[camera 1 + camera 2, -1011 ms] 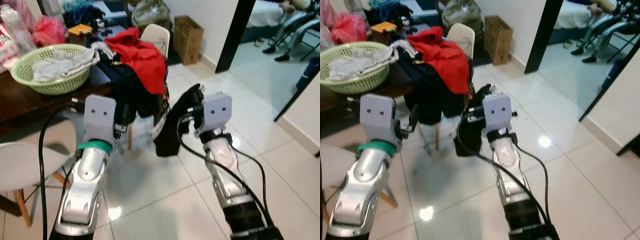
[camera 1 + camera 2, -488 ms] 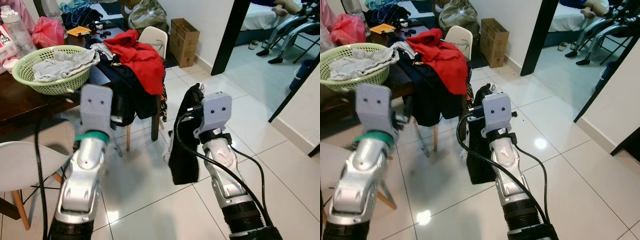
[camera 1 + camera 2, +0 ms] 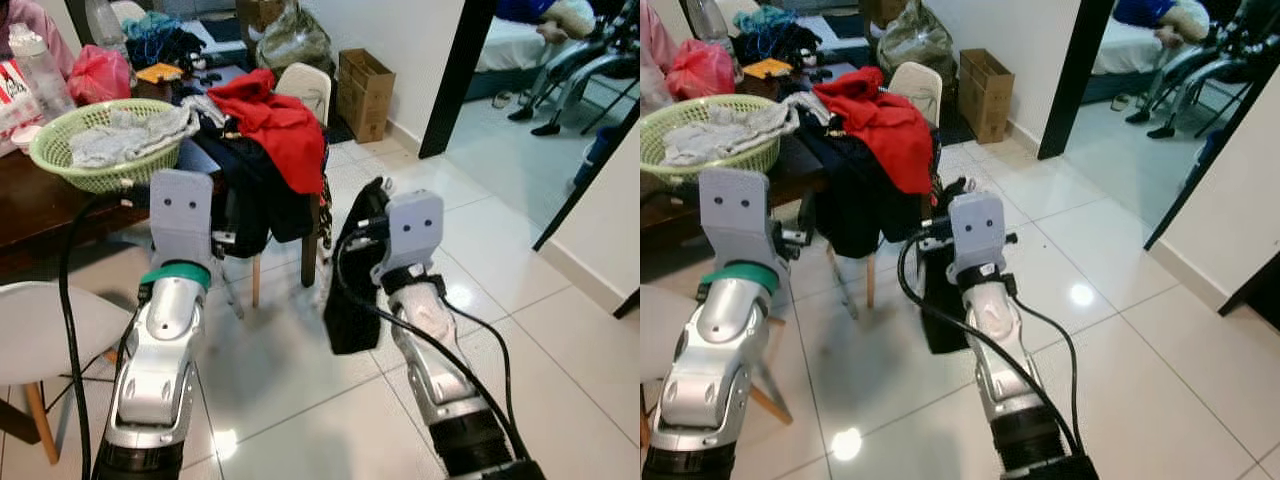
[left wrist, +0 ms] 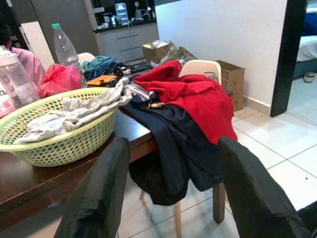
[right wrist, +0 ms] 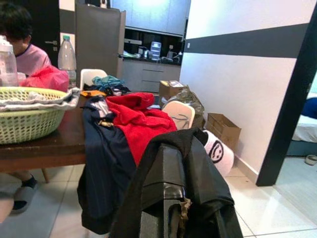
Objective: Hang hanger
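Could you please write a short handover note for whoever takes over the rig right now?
Right gripper: shut on the black garment, held up in front of the robot above the tiled floor; I cannot make out the hanger under it.
Left gripper: open, holding nothing, raised toward the dark wooden table.
Done: garment picked up and carried.
Left: no rail or hook in sight yet; find one and hang it.

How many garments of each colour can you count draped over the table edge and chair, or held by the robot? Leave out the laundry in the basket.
Red garment, on the pile over the chair: 1
Navy garment, under the red one: 1
Black garment, held in the right gripper: 1
Total: 3
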Robot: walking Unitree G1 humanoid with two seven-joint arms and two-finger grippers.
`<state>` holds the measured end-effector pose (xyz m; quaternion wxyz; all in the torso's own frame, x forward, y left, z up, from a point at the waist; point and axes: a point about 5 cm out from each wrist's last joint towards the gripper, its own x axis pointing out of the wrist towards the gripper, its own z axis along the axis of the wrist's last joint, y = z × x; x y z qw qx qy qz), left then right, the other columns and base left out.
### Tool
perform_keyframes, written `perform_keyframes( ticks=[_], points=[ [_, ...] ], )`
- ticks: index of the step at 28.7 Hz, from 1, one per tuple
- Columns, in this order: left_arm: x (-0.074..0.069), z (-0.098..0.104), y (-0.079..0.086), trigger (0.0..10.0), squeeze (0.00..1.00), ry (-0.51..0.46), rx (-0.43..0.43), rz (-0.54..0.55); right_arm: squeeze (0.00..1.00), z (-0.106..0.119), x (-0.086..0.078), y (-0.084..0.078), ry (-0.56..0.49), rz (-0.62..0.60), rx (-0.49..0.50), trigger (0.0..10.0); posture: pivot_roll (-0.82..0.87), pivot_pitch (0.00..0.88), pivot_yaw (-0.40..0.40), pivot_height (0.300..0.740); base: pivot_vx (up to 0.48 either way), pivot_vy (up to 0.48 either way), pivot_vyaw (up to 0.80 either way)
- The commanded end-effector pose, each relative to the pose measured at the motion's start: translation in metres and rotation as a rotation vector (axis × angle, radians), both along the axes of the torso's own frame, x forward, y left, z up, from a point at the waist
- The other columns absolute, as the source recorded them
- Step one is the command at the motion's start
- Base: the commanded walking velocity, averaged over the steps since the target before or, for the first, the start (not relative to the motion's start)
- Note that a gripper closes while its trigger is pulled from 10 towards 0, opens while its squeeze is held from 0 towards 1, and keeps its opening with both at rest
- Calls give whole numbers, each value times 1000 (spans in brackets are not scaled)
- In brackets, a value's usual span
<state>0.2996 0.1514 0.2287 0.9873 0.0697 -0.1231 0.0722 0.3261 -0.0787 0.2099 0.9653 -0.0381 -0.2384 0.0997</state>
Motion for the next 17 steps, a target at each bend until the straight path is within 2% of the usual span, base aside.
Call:
perform_keyframes(
  ticks=[1,11,17],
  points=[
    [0,-7,1,10000,0,33,2,12,0,-2,-1,-3,13,-2,10,10000,-21,72,47,740,469,0,0],
    [-1,-11,0,10000,0,40,7,13,0,-1,1,-7,28,-2,46,10000,-18,68,42,740,465,0,0],
    [-3,-8,0,10000,0,15,46,21,0,0,2,-6,32,2,47,10000,-15,64,41,740,463,0,0]
  ],
)
